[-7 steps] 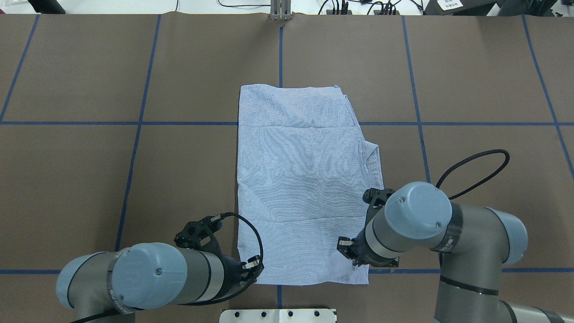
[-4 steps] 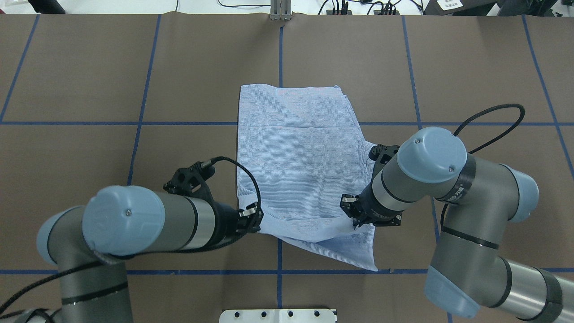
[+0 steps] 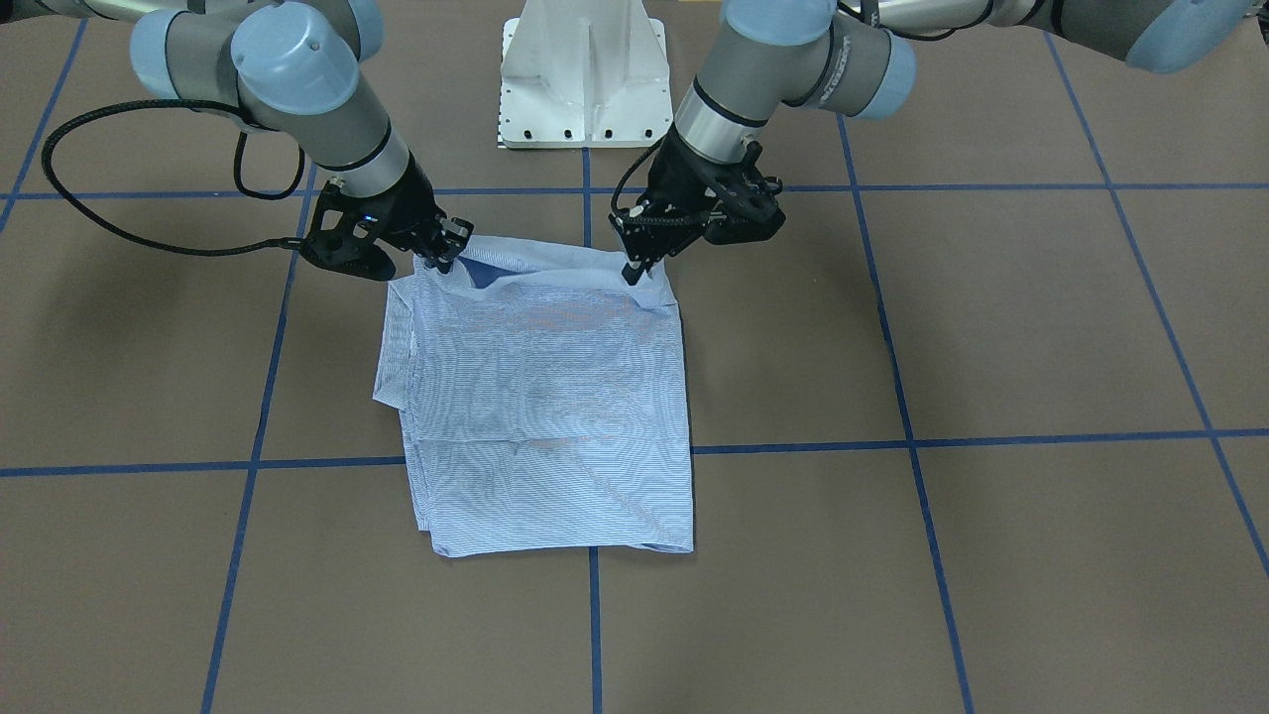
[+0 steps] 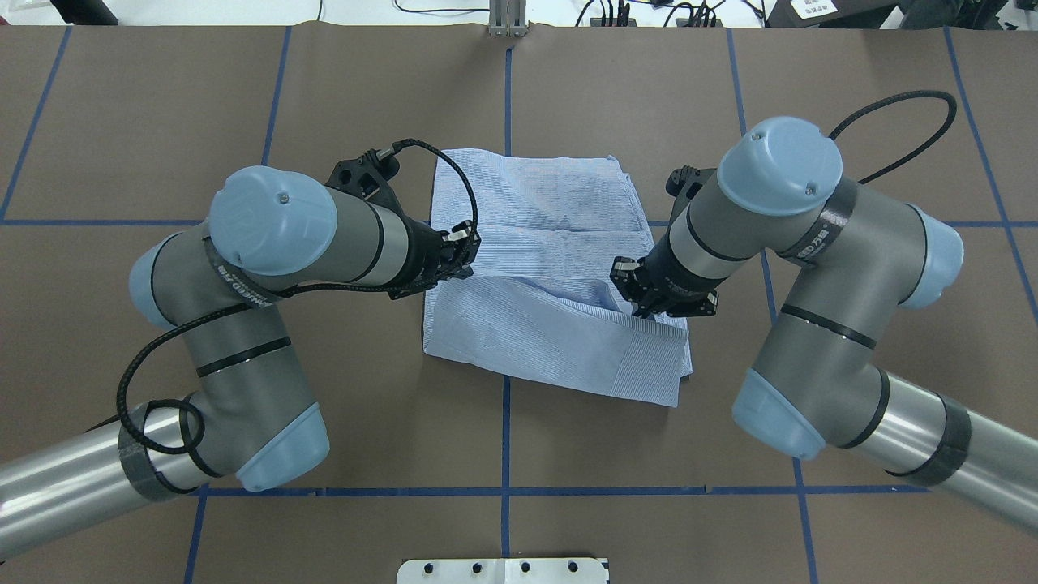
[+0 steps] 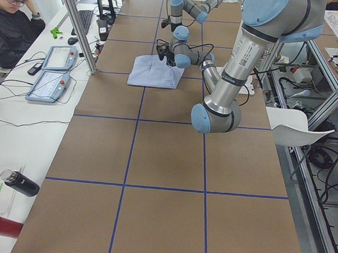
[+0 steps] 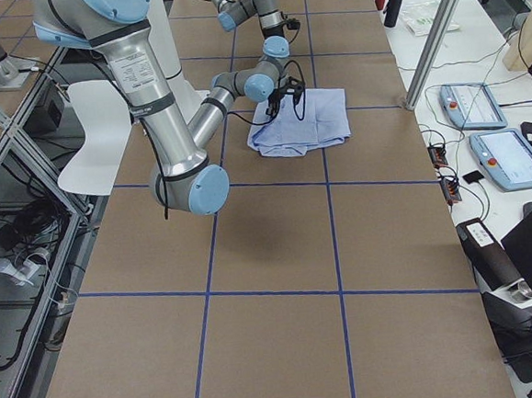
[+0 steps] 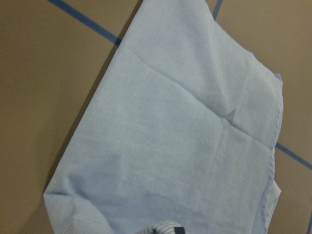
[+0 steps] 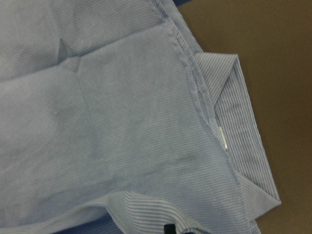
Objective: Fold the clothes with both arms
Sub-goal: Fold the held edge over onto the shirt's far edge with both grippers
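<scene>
Left gripper (image 4: 459, 258) and right gripper (image 4: 649, 307) each clamp a near hem corner of shirt (image 4: 551, 203), apparently; fingertips partly hidden. Shirt lies mid-table (image 4: 365, 405), sides already tucked. Lengthwise fold half over; laying down and release remain.

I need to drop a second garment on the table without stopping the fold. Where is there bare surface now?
Bare: the table squares past the far edge of the shirt, and the strip between its near fold and the white pedestal base. Crowded: both flanks, where the left gripper and right gripper pinch its corners.
</scene>
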